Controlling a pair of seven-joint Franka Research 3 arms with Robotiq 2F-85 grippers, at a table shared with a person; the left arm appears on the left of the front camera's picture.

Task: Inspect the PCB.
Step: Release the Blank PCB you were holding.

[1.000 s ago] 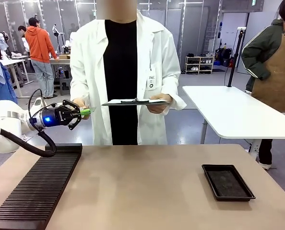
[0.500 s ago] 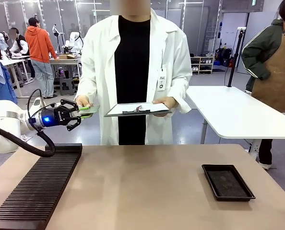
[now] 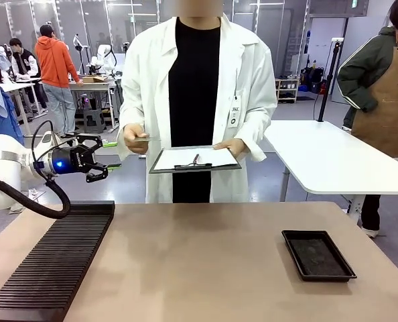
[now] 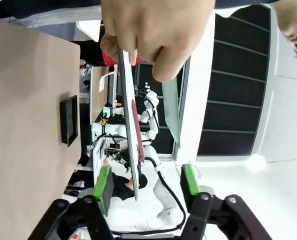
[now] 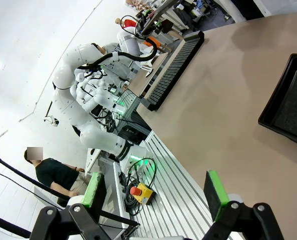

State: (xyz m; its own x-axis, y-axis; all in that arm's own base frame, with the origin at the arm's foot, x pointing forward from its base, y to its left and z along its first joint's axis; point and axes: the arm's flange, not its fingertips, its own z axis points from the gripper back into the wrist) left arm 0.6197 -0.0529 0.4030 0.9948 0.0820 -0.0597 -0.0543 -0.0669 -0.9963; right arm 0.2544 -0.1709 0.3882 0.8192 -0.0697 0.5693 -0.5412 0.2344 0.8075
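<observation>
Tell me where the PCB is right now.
In the front view, the PCB is in the person's hand, left of the clipboard and just beyond the open left tool.

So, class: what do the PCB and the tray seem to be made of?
PCB: thin rigid laminate, probably fibreglass; matt grey-green face, bright green edge.
Tray: likely moulded plastic; matt black, with a rounded raised rim.

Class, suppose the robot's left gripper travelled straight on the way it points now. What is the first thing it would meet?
Probably the person's hand with the PCB, which is just ahead of the open left gripper. The clipboard lies beyond it; depth is unclear.
</observation>
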